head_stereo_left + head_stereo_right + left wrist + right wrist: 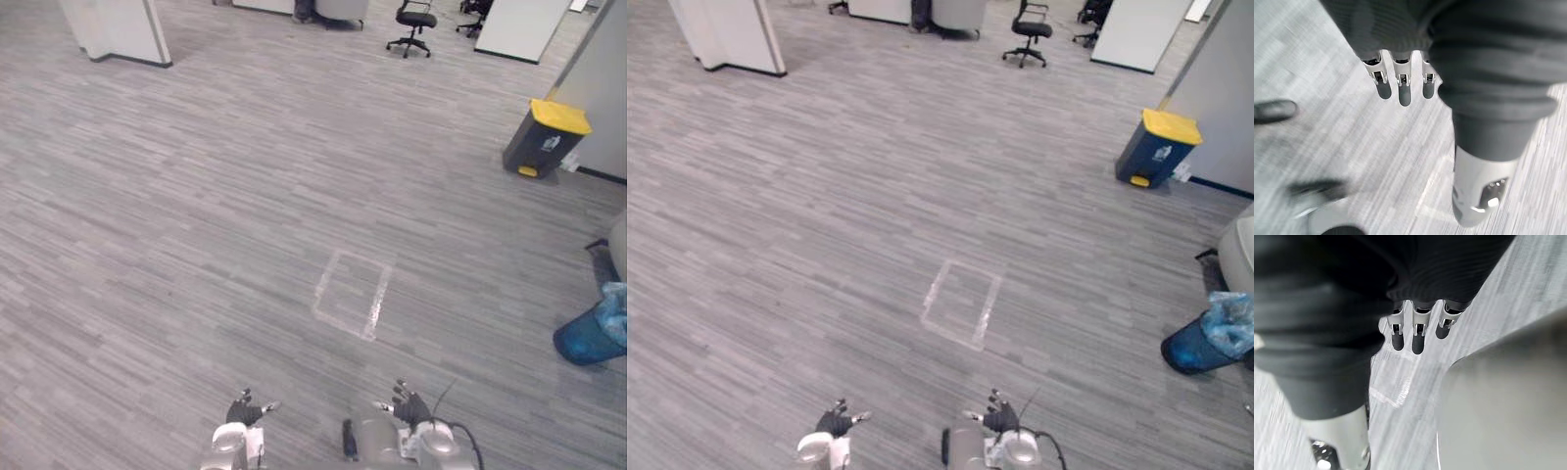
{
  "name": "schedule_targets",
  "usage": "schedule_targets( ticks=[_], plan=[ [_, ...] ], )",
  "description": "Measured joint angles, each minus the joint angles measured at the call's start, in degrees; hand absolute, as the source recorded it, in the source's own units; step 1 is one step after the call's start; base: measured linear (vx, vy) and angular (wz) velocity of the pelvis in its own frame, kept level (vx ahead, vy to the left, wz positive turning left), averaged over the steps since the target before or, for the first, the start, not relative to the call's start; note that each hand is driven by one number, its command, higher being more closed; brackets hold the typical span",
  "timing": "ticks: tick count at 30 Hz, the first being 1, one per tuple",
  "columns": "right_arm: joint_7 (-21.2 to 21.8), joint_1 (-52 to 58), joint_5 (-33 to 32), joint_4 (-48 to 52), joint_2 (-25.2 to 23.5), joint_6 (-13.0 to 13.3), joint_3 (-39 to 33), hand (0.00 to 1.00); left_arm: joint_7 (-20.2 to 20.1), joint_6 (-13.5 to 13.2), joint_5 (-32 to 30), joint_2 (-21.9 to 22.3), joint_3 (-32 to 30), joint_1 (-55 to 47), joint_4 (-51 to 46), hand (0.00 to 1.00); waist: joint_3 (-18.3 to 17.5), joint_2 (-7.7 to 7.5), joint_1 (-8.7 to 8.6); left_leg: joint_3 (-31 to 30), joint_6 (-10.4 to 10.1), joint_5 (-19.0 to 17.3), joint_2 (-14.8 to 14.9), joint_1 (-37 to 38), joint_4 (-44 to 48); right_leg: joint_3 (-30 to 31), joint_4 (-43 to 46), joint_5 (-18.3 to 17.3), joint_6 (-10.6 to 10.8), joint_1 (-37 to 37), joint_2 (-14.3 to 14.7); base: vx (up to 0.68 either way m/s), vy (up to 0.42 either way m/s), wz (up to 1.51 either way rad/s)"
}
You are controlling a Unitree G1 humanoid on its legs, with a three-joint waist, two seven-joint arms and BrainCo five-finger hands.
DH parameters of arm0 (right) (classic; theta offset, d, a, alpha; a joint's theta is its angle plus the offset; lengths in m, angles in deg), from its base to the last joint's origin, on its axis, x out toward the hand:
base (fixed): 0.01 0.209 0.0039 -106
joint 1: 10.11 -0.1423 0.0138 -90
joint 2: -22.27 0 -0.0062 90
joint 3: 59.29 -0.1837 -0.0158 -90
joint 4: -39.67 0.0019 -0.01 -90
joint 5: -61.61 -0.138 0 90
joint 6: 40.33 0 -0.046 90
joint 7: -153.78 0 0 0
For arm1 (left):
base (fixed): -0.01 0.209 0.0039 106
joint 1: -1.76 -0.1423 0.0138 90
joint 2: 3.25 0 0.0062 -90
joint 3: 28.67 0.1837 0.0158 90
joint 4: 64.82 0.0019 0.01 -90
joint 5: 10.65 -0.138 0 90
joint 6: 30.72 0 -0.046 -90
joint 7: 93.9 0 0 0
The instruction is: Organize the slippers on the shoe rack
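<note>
Bin (588, 341) is cut off at right — left hand (245, 411) and right hand (409, 407) are held empty, fingers (1404, 93) straight in wrist views.

Left hand (834, 423) and right hand (999, 420) low over grey floor (774, 245), taped rectangle (961, 304) ahead
</note>
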Motion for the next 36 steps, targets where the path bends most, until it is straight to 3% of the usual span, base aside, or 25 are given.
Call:
schedule_targets(
  ticks=[1,4,5,7,8,10,12,14,15,16,17,18,19,20,22,24,25,27,30,32,33,34,35,36],
  plan=[
    [-0.1,-0.7,0.2,-0.2,0.4,0.1,-0.5,0.00,-0.2,-0.1,-0.5,0.9,-0.2,0.1,0.2,0.00,-0.2,1.80,-0.38,-1.9,0.1,0.4,1.2,0.9,0.8,-1.1,1.5,-0.8,-1.7,0.7,0.5,0.61,-0.122,0.30],
    [-0.2,-1.0,0.4,-0.4,0.7,0.0,-1.2,0.00,-1.1,-0.1,-1.8,2.9,-0.1,0.6,0.2,0.00,-0.2,2.89,-0.60,-5.0,-1.8,2.8,2.1,-0.6,9.5,-2.2,6.2,-6.9,-3.2,2.5,-0.3,0.60,-0.191,0.27],
    [-0.3,-0.8,0.3,-0.4,0.8,-0.7,-1.4,0.00,-1.3,-0.1,-2.6,2.8,-0.3,0.4,0.1,0.00,-0.4,3.41,-0.93,-7.4,-4.4,4.7,4.0,-3.6,19.6,-3.4,5.2,-8.9,-3.8,6.2,0.2,0.54,-0.198,0.35],
    [-0.4,-0.3,0.2,-0.4,1.0,-1.1,-0.7,0.00,-1.3,-0.1,-2.6,2.7,-1.9,-0.1,-0.6,0.00,-0.5,3.53,-0.99,-10.6,-8.8,13.9,6.8,-11.7,38.5,-3.7,0.9,-10.6,-4.2,12.2,1.5,0.53,-0.179,0.08],
    [-0.5,-0.3,0.2,-0.4,1.2,-1.2,0.0,0.00,-1.4,-0.1,-2.6,2.8,-3.2,-0.7,-1.5,0.00,-0.5,3.70,-0.56,-9.6,-8.2,13.7,8.8,-16.3,48.1,-2.6,-1.8,-11.0,-4.8,15.5,3.0,0.44,-0.109,-0.49],
    [-0.7,0.0,-0.2,-0.6,1.0,-1.6,0.8,0.00,-1.3,-0.1,-2.5,2.8,-4.7,-2.0,-2.8,0.00,-0.6,3.57,0.64,-6.8,-5.1,9.4,10.3,-21.1,53.8,0.9,-6.2,-11.6,-5.7,21.5,4.1,0.43,-0.023,-0.83],
    [-0.9,0.4,-0.2,-0.7,0.6,-2.0,0.9,0.00,-1.1,-0.3,-2.4,2.9,-4.9,-2.8,-4.3,0.00,-0.6,3.04,2.07,-1.8,-2.6,4.4,10.5,-24.3,47.9,5.5,-9.6,-11.3,-5.3,26.9,3.7,0.50,0.052,-1.21],
    [-1.0,0.2,-0.2,-0.6,0.3,-2.1,0.9,0.00,-1.1,-0.3,-2.4,2.9,-4.8,-2.8,-4.6,0.00,-0.8,3.14,2.23,-0.8,-2.0,2.8,9.4,-26.7,37.0,9.1,-12.2,-11.6,-4.8,30.3,2.5,0.38,0.129,-1.18],
    [-1.1,0.4,-0.2,-0.6,0.1,-2.1,0.9,0.00,-1.1,-0.5,-2.3,2.9,-4.7,-2.8,-4.9,0.00,-1.0,2.70,2.32,-3.4,-1.9,2.9,7.3,-28.2,29.0,11.7,-13.1,-12.6,-3.7,31.9,1.0,0.58,0.318,-1.37],
    [-1.2,0.7,-0.1,-0.7,0.0,-2.3,0.9,0.00,-1.0,-0.5,-2.1,2.9,-4.1,-2.8,-5.0,0.00,-1.5,2.53,2.61,-10.0,-2.6,4.4,3.9,-29.8,20.2,15.0,-13.8,-14.8,-2.0,32.9,-0.7,0.58,0.360,-1.33],
    [-1.2,0.8,-0.1,-0.7,0.1,-2.4,0.9,0.00,-1.0,-0.6,-1.8,2.9,-3.6,-2.8,-5.0,0.00,-1.7,2.74,2.82,-13.0,-2.8,5.1,3.2,-30.3,17.0,16.7,-13.7,-15.8,-1.4,32.8,-1.0,0.61,0.437,-1.45],
    [-1.2,1.1,-0.1,-1.0,0.2,-2.6,0.9,0.00,-0.9,-0.6,-1.3,2.8,-2.4,-2.9,-4.9,0.00,-2.3,2.50,3.34,-15.1,-4.5,9.5,1.8,-30.4,17.4,19.9,-12.6,-17.8,-0.4,32.8,-2.1,0.55,0.411,-1.15],
    [-1.2,1.3,-0.1,-2.0,-0.1,-2.7,0.9,0.00,-0.9,-0.6,-1.3,2.3,-2.2,-2.9,-4.5,0.00,-3.7,1.54,3.35,-13.8,-3.4,7.8,0.7,-30.4,19.1,22.5,-11.2,-18.3,0.0,32.6,-3.4,0.58,0.401,-1.08],
    [-1.0,1.8,-0.1,-2.1,-0.6,-2.7,0.8,0.00,-0.7,-0.4,-1.3,1.8,-2.1,-2.8,-3.7,0.00,-4.9,0.39,2.78,-11.1,-2.7,6.9,0.6,-29.8,19.9,24.4,-8.3,-17.5,0.0,31.0,-4.2,0.56,0.366,-0.98],
    [-0.6,2.7,-0.1,-2.1,-1.7,-3.0,0.8,0.00,-0.5,-0.4,-1.3,0.8,-2.1,-3.0,-2.9,0.00,-5.6,-1.40,2.84,-5.9,-1.2,5.4,1.0,-25.8,20.0,26.8,2.2,-12.8,3.6,26.3,-3.9,0.51,0.320,-1.16],
    [-0.4,2.8,0.2,-1.4,-1.3,-2.8,0.1,0.00,-0.3,-0.3,-1.3,0.4,-1.9,-3.2,-2.3,0.00,-5.2,-0.80,2.67,-3.2,-0.5,4.9,1.7,-17.5,14.1,23.8,18.2,-7.5,8.1,19.3,-1.8,0.43,0.253,-1.23],
    [-0.5,3.2,0.2,-0.7,-1.3,-2.6,-0.4,0.00,-0.1,-0.1,-1.3,0.4,-1.6,-3.2,-1.6,0.00,-5.1,-0.64,2.50,-2.1,-0.5,4.9,1.7,-12.8,10.6,19.3,24.1,-9.8,6.7,16.2,-1.3,0.37,0.221,-1.04],
    [-0.5,3.1,0.2,-0.6,-1.2,-2.2,-0.4,0.00,0.1,-0.1,-1.3,0.3,-0.1,-2.8,-0.8,0.00,-5.0,-0.36,2.11,0.2,-0.3,4.9,1.7,-7.0,5.9,11.5,26.9,-13.9,2.4,11.4,-0.7,0.37,0.196,-0.65],
    [-0.6,2.5,0.2,-0.6,-0.8,-1.9,-2.2,0.00,0.1,0.0,-1.3,0.3,0.0,-1.3,0.1,0.00,-4.7,0.06,1.17,3.1,0.5,4.4,1.7,-3.4,3.2,0.3,21.0,-16.1,0.5,3.4,0.4,0.39,0.107,-0.37],
    [-0.7,1.8,0.2,-0.6,-0.6,-1.6,-2.6,0.00,-0.1,0.0,-1.4,0.3,0.8,-0.8,1.1,0.00,-4.2,0.77,0.74,3.9,0.5,4.4,1.3,-0.8,1.7,-7.5,10.6,-12.8,-2.2,1.4,0.7,0.39,0.012,-0.28],
    [-0.8,1.7,0.2,-0.7,-0.8,-1.6,-2.6,0.00,-0.2,0.1,-1.4,0.4,0.9,-0.8,1.2,0.00,-4.1,0.17,0.72,4.0,0.4,4.3,0.0,0.6,1.5,-8.7,3.3,-8.0,-2.9,1.6,0.6,0.47,-0.043,-0.19],
    [-0.9,1.6,0.0,-0.8,-0.9,-1.6,-3.1,0.00,-0.4,0.1,-1.4,0.7,1.1,-0.6,1.5,0.00,-3.6,0.33,0.52,3.7,0.0,4.1,-0.7,1.7,1.4,-8.7,2.9,-4.2,-7.9,2.2,0.5,0.47,-0.061,-0.20],
    [-1.0,0.9,0.2,-0.6,0.3,-1.3,-3.4,0.00,-1.0,0.2,-1.4,1.8,1.7,-0.1,1.8,0.00,-2.8,3.14,0.45,3.7,-0.4,4.2,0.8,2.7,2.8,-9.4,2.7,-5.2,-7.9,4.1,1.7,0.55,-0.090,-0.16],
    [-1.0,0.5,0.2,-0.6,0.6,-1.3,-4.3,0.00,-1.4,0.1,-1.4,2.8,1.9,0.4,1.8,0.00,-2.1,4.33,0.48,3.7,-1.5,4.9,1.2,2.4,5.7,-9.2,2.8,-6.6,-8.1,4.9,2.0,0.43,-0.093,-0.17]
  ],
)
